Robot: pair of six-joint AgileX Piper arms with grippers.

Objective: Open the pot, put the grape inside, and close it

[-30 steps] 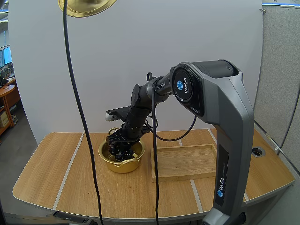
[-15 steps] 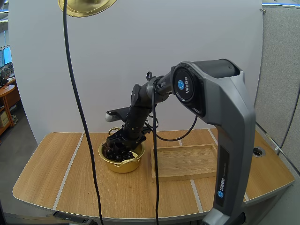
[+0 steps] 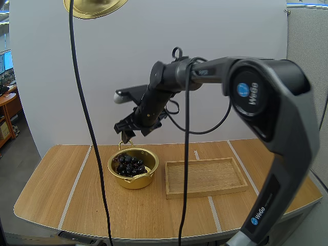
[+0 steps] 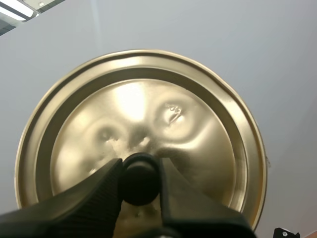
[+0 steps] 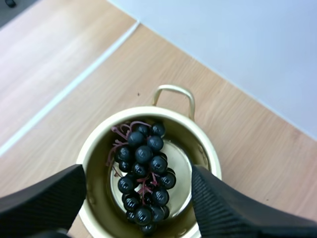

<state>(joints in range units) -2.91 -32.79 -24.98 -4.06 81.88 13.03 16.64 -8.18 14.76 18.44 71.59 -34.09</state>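
Left gripper pinches the lid by its black knob, the surest hold. Thin metal: likely light, stiff, slippery. Right gripper gapes above the pot, mid-frame.

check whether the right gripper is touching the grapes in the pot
Apart. The high view shows the right gripper hanging above the pot, a clear gap between it and the grapes inside.

The high camera sits behind and above the arm bases, facing forward and down over the whole table from afar. The right wrist camera looks steeply down into the pot from close above. The left wrist camera, tilted upward, sits tight against the lid. The high view shares both, far smaller
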